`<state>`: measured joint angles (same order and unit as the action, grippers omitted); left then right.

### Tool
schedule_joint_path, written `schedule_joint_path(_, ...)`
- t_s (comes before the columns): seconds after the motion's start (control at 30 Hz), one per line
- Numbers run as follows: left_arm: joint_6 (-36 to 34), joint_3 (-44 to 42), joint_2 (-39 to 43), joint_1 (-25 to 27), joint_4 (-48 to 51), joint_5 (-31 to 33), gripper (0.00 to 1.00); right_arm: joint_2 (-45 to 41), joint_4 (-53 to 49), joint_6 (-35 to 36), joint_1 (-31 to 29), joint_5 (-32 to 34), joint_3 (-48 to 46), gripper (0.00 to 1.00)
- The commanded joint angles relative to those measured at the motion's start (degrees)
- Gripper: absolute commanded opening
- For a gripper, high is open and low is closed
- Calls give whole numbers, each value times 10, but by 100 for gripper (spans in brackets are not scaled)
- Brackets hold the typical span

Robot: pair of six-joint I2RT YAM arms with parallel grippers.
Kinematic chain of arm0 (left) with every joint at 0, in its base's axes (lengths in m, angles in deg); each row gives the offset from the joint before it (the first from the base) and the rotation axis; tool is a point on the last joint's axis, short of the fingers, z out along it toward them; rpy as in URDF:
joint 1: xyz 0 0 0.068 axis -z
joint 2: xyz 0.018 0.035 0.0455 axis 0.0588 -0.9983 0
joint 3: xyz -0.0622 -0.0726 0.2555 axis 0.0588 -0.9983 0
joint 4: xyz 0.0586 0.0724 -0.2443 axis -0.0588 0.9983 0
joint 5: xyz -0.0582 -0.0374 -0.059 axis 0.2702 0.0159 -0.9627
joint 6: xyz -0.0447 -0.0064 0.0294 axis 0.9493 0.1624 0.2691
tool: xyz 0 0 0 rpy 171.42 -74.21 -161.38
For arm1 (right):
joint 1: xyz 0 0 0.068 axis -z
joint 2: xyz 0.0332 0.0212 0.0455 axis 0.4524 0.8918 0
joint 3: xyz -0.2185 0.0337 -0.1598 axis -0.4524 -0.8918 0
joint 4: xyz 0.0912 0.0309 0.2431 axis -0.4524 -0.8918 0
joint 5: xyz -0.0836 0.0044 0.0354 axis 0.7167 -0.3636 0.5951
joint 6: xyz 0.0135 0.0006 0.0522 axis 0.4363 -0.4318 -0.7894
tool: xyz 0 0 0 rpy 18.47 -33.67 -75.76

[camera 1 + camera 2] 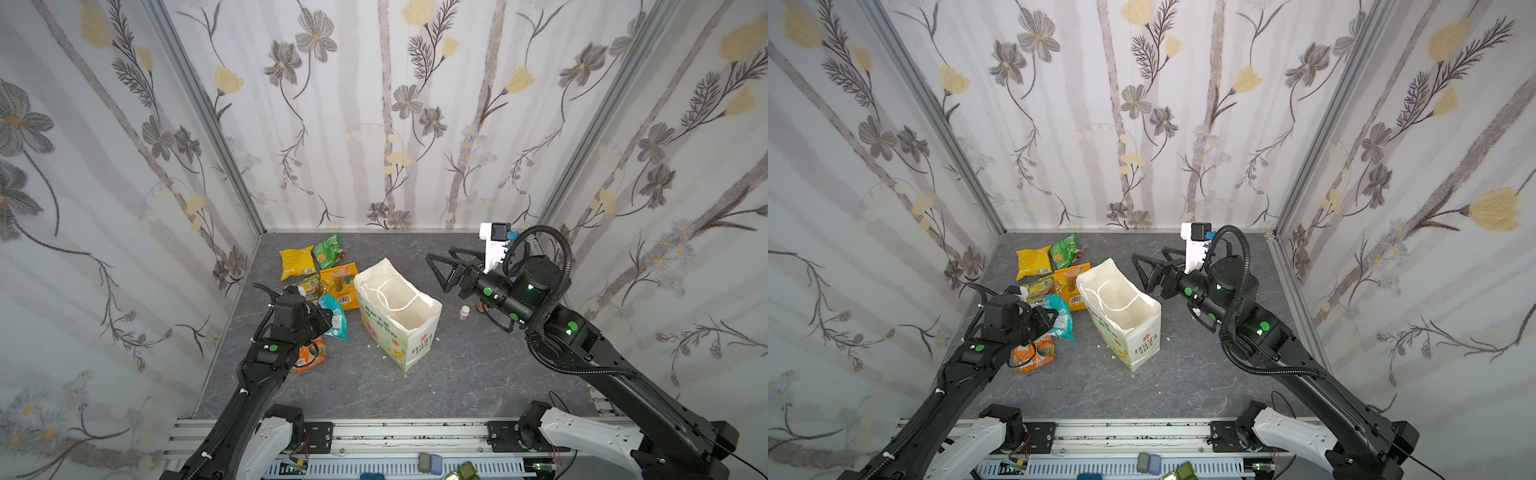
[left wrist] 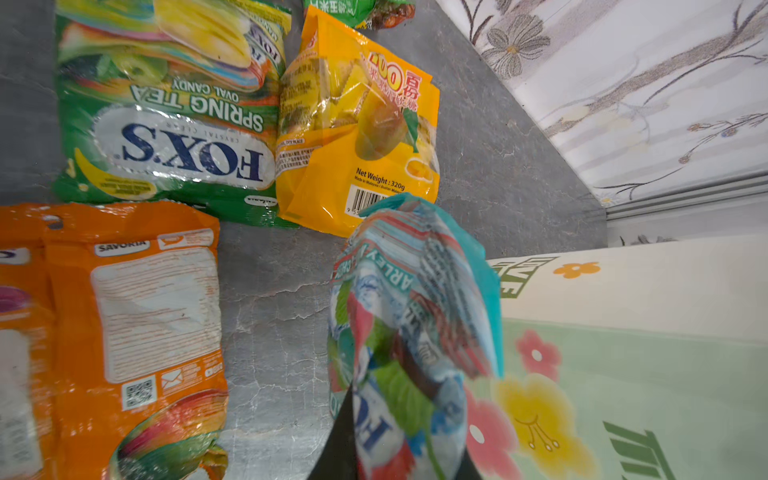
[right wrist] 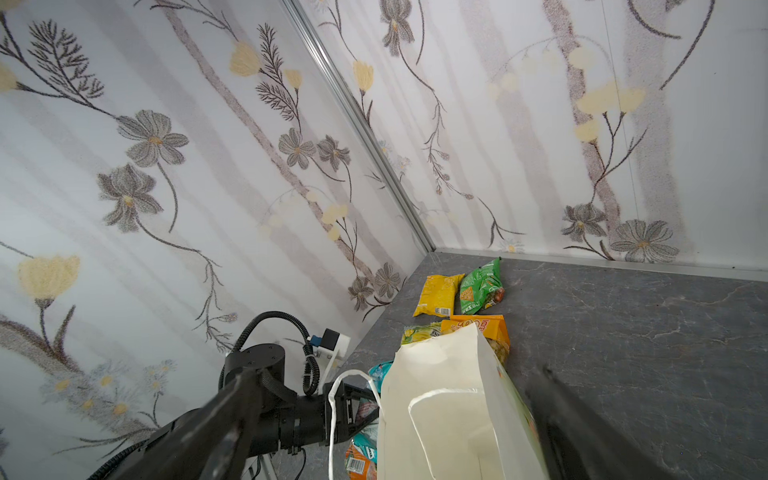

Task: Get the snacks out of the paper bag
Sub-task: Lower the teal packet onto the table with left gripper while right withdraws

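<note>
A: Left of the table (image 1: 457, 374), back corner?
B: One yellow packet (image 1: 296, 261), lying flat. One green packet (image 1: 328, 250) just beside it.
A: In front of those?
B: One yellow-green packet marked FOXS (image 2: 166, 137). Touching it is one orange packet (image 1: 343, 284), printed side up. Nearest us is one orange-white packet (image 1: 309, 357), partly under the left arm.
A: The left gripper (image 1: 326, 313)?
B: Clenched on one teal packet (image 2: 415, 299), which it holds between the heap and the bag. I cannot tell whether the packet touches the table.
A: Centre?
B: One paper bag (image 1: 395, 336). It stands upright with its mouth open and its white cord handles sticking up. All six packets listed are outside it, to its left.
A: Further right?
B: The right gripper (image 1: 435, 272) hovers behind the bag's far corner. Its fingers are spread wide and grasp nothing. One small bottle (image 1: 464, 311) stands upright near the bag.
</note>
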<state>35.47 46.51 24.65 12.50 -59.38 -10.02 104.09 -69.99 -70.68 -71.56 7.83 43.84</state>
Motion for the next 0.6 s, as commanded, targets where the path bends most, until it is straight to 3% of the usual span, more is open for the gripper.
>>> schedule_joint_path(0.0, 32, -21, -33, -23, -125, -97, 0, 4, -11, -9, 0, -12, 2, 99)
schedule_joint_path(0.1, 50, -34, -70, -40, -164, -138, 2, 3, -14, -11, 0, -14, 2, 99)
schedule_joint_path(0.3, 37, -43, -110, -47, -155, -111, 10, 4, -15, -15, 1, -14, 1, 99)
schedule_joint_path(0.47, 40, -55, -165, -49, -174, -132, 16, 7, -17, -16, 1, -18, 1, 99)
schedule_joint_path(0.57, 36, -61, -161, -48, -166, -113, 30, 7, -18, -17, 0, -16, -2, 99)
